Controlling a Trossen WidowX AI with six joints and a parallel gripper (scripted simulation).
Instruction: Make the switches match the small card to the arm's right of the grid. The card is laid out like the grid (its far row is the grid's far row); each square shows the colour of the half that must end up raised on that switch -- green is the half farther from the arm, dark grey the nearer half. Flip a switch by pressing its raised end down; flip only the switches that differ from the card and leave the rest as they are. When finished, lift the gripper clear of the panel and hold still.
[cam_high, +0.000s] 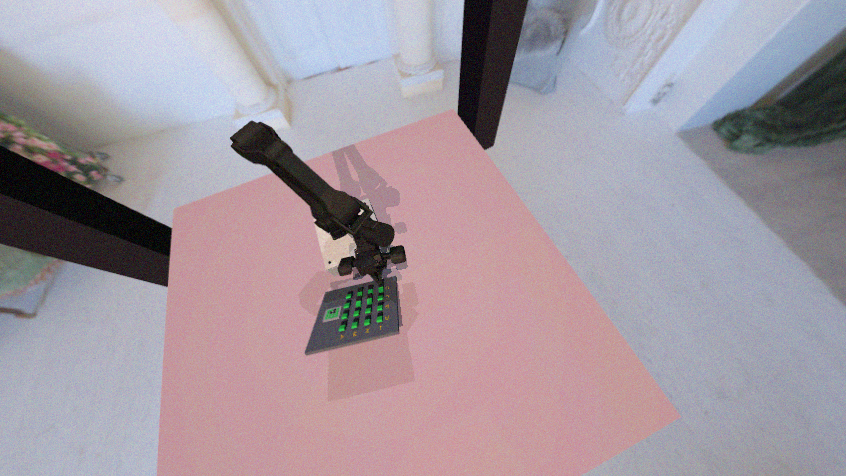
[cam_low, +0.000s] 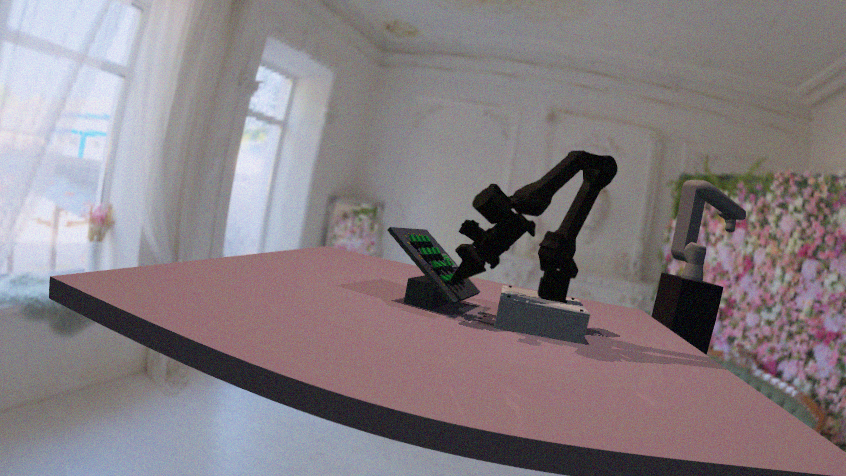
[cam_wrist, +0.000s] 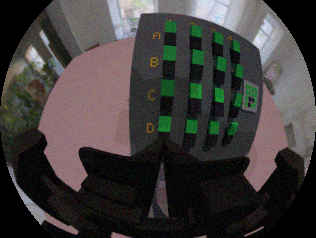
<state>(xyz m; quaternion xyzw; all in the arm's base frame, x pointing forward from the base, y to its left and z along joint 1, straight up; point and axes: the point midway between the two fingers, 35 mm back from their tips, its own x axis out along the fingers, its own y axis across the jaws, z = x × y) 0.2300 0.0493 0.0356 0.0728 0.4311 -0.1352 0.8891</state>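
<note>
Pale walls with moulded panels (cam_low: 461, 153), tall windows (cam_low: 59, 118) to one side, and a wall of pink and white flowers (cam_low: 780, 254) behind. Two dark posts (cam_high: 486, 71) (cam_high: 88, 222), flanking the scene in the top view.

Surface (cam_high: 502, 325) (cam_low: 295, 337) (cam_wrist: 90, 100): one, pink-topped, with a dark edge.

Panel (cam_high: 322, 340) (cam_low: 408, 238) (cam_wrist: 142, 75): one, dark grey, tilted up on a dark block (cam_low: 417, 291), its face toward the arm. It bears sixteen switches in a four-by-four grid, rows lettered A to D in orange, with row D nearest the arm. Each switch has a green half and a dark half; the dark end of switch D1 (cam_wrist: 165, 124) is hidden behind the gripper.

Card (cam_high: 332, 313) (cam_wrist: 251, 96): one, small, pale-bordered, fixed on the panel beside the fourth column. Mostly green, with some dark squares in its nearer part; the exact pattern is too small to tell.

Arm (cam_high: 301, 183) (cam_low: 582, 201): one, black, bent high, mounted on a pale base (cam_high: 328, 254) (cam_low: 541, 320) near the panel.

Gripper (cam_high: 379, 281) (cam_low: 456, 278) (cam_wrist: 163, 139): one, clenched on nothing, pointing down at the nearer end of D1. Whether the tips touch the switch, one cannot tell.

Second arm (cam_low: 696, 224): grey, on a black pedestal (cam_low: 712, 301), beyond the surface.
</note>
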